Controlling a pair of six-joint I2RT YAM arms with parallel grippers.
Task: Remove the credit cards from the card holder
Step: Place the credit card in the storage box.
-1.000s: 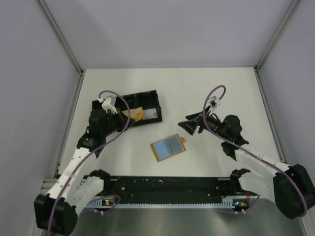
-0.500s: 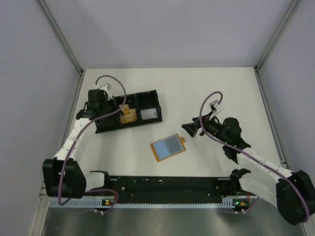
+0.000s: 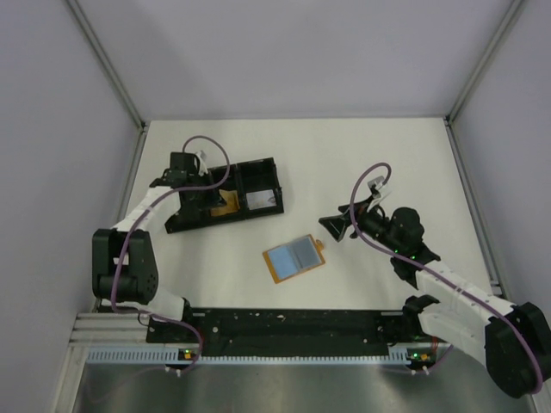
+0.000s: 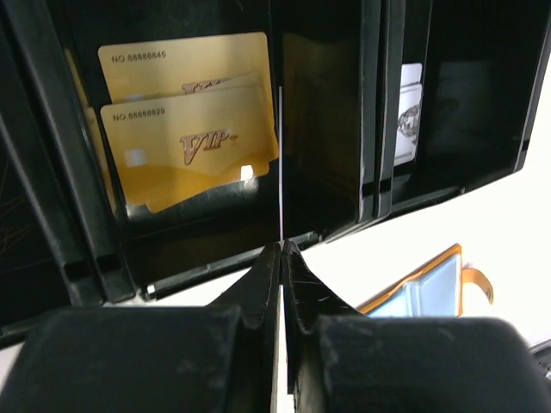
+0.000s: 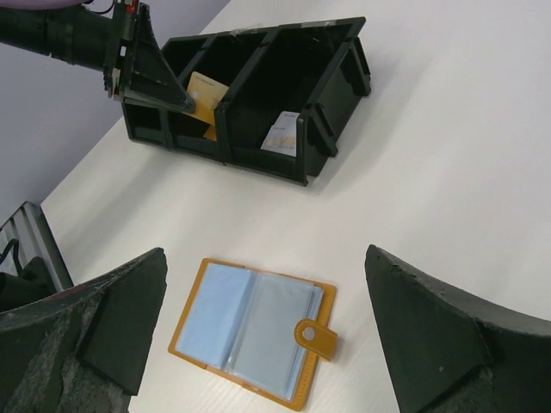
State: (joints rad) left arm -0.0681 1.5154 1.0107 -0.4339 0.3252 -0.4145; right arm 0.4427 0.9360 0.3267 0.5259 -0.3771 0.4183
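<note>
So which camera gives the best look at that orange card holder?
The right wrist view: the holder lies open in the foreground, with its pale blue sleeves and snap tab plain to see. The top view shows the whole holder, but small. The left wrist view catches only one corner at its lower right edge.

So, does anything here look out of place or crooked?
Nothing is damaged or spilled. The card holder lies open and askew to the near edge of the table, and the gold cards in the middle compartment of the black tray lean overlapped rather than stacked square.
</note>
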